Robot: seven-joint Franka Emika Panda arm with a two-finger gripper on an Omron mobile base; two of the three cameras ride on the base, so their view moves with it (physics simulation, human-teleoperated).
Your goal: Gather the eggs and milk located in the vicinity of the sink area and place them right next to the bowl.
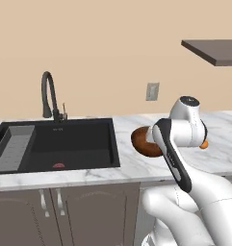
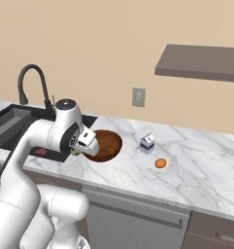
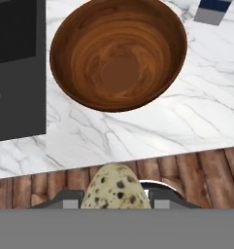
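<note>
speckled egg [image 3: 117, 188]: pale with dark spots, pinched in the gripper [image 3: 116, 197] — held up in the air, out past the front edge of the tabletop [image 3: 138, 126], near the bowl [image 3: 118, 53].
gripper: shut tight on the speckled egg, one finger on each side.
how the egg will handle: my guess — very light, hard shell, smooth and round, so it can slip or crack. Hold it softly at its wide middle and set it down gently.
orange egg [image 2: 160, 163]: lies on the tabletop, well to the right of the bowl.
milk [image 2: 147, 143]: small white and blue carton, standing upright near the bowl's right side.
sink [image 1: 69, 141]: black, left of the bowl.
</note>
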